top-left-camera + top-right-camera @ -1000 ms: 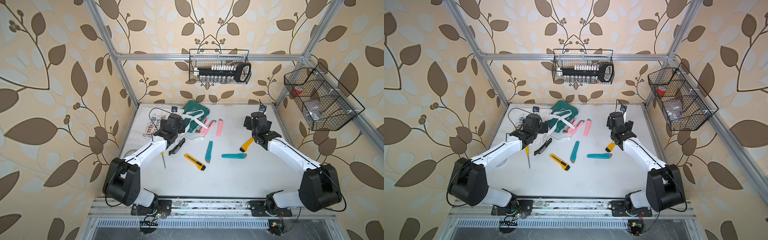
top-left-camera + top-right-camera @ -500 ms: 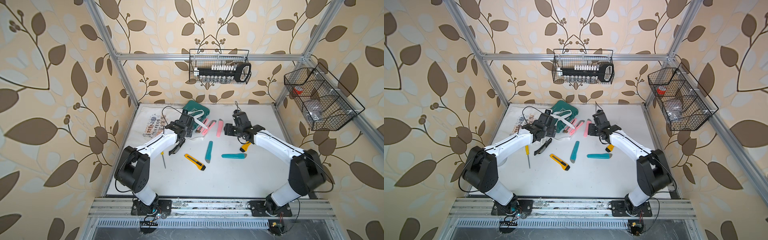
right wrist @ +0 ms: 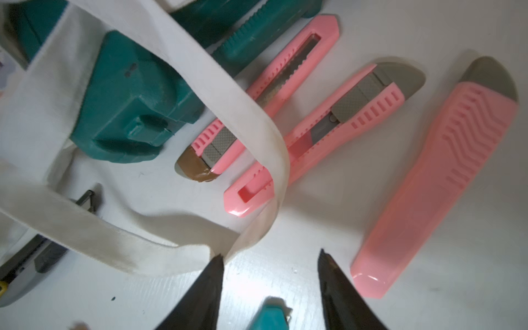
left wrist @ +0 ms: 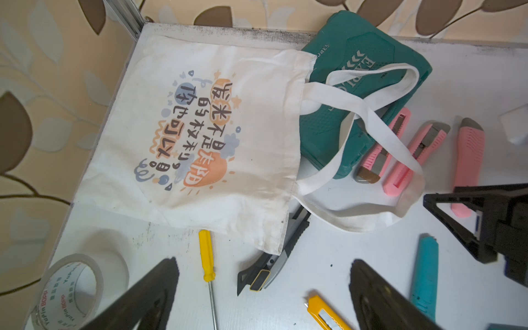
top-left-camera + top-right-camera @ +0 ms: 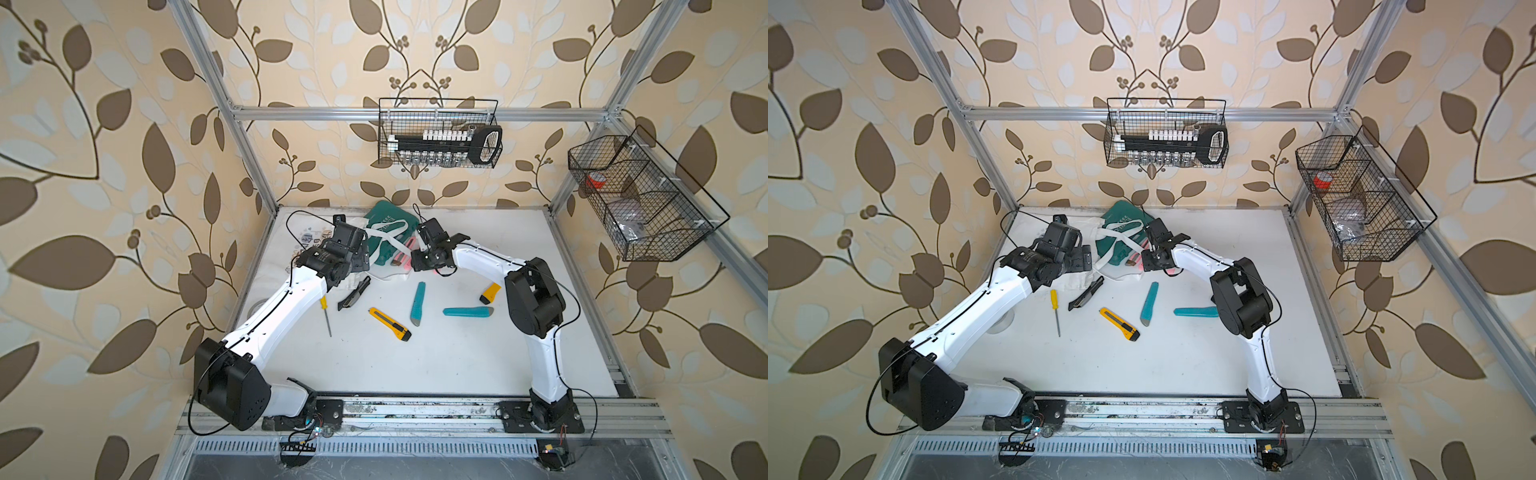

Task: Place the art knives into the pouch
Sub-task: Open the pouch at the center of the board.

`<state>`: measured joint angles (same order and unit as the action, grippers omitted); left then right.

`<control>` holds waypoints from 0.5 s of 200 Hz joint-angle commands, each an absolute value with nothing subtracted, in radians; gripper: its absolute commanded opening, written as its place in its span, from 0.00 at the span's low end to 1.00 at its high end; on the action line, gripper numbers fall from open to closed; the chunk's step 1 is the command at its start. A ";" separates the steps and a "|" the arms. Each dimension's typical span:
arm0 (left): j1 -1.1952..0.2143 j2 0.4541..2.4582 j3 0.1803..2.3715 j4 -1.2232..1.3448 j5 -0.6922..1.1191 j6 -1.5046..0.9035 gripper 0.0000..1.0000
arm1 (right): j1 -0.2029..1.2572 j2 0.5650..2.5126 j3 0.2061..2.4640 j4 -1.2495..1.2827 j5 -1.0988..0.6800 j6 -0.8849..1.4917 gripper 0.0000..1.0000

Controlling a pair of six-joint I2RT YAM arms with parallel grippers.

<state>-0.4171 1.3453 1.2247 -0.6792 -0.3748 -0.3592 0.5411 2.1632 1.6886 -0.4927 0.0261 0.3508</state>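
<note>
The pouch (image 4: 200, 128) is lying flat in the far left corner of the desk (image 5: 457, 374), printed side up, mouth facing the middle. Its long handles (image 4: 343, 98) flop out across the dark green case (image 4: 365, 51) and over two slim pink art knives (image 3: 343, 114) lined up just beside the case. A third one, the wide pink art knife (image 3: 443, 171), sits next to those, clear of the strap. The right gripper (image 3: 270, 254) is down low right there, jaws roughly halfway apart and gripping nothing, just bare desk between the tips. One fingertip (image 3: 213, 277) is right up against the loop end of a handle. The other is just beside the butt of the wide pink one, not touching it as far as I can tell. The end of a teal knife (image 3: 271, 311) pokes in under that gripper. The left gripper (image 4: 263, 260) hangs over the near edge of the pouch, jaws spread wide and empty. On the desk below it are a yellow screwdriver (image 4: 206, 254) and a black knife (image 4: 265, 271), which has one end tucked under the pouch's corner. Toward the middle of the desk there's a yellow knife (image 5: 390, 324), a second teal knife (image 5: 467, 311) and an orange-ended knife (image 5: 490, 292) by the right arm. A tape roll (image 4: 68, 291) sits at the left edge.
</note>
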 commanded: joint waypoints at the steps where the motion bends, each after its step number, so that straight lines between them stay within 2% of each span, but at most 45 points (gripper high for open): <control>1: -0.413 1.303 1.196 -0.712 -0.320 -0.412 0.96 | 0.545 2.216 1.746 -0.547 0.049 0.319 0.51; 42: -0.408 1.266 1.182 -0.716 -0.302 -0.419 0.96 | 0.548 2.272 1.782 -0.533 0.045 0.315 0.42; 62: -0.388 1.245 1.165 -0.718 -0.278 -0.425 0.96 | 0.549 2.293 1.802 -0.534 0.030 0.314 0.26; 81: -0.363 1.223 1.148 -0.711 -0.241 -0.435 0.96 | 0.550 2.294 1.798 -0.510 0.023 0.312 0.06; 90: -0.356 1.215 1.146 -0.713 -0.233 -0.436 0.96 | 0.551 2.295 1.802 -0.508 0.020 0.309 0.00; 100: -0.351 1.208 1.150 -0.717 -0.226 -0.436 0.96 | 0.551 2.291 1.803 -0.509 0.023 0.307 0.00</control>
